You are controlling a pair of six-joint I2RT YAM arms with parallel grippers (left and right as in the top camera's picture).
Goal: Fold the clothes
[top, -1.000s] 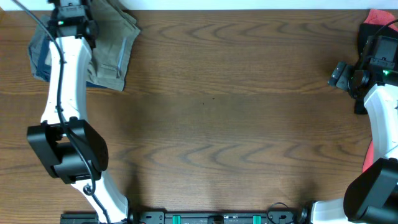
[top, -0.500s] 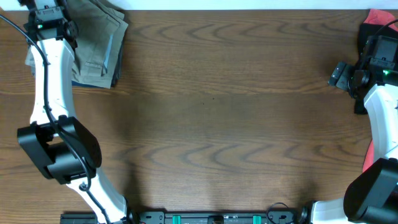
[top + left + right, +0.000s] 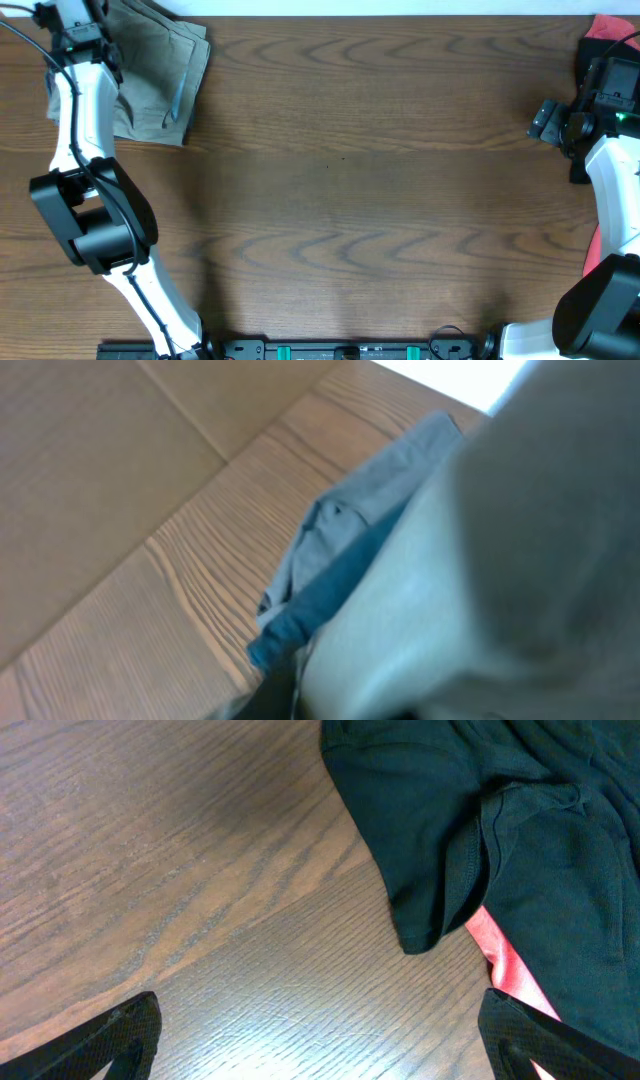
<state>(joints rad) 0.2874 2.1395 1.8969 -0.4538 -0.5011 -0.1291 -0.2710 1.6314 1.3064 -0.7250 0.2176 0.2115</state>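
Observation:
The khaki shorts [image 3: 160, 80] lie bunched at the table's far left corner, partly under my left arm. My left gripper [image 3: 72, 22] is at the corner's far edge over the shorts' left end. In the left wrist view the khaki cloth [image 3: 470, 560] fills the right side, very close and blurred, and hides the jaws. The gripper is starting to open over the shorts. My right gripper [image 3: 598, 75] is at the far right edge, open and empty [image 3: 320, 1055] above bare wood.
A blue-grey garment [image 3: 340, 560] lies under the shorts' left side. A dark garment [image 3: 480, 810] on a red cloth [image 3: 505, 965] lies just ahead of the right gripper. The red cloth also shows at the overhead view's right edge [image 3: 608, 27].
My left gripper moved left and down, and the shorts shifted left with it, covering more of the blue garment. The right arm has not moved.

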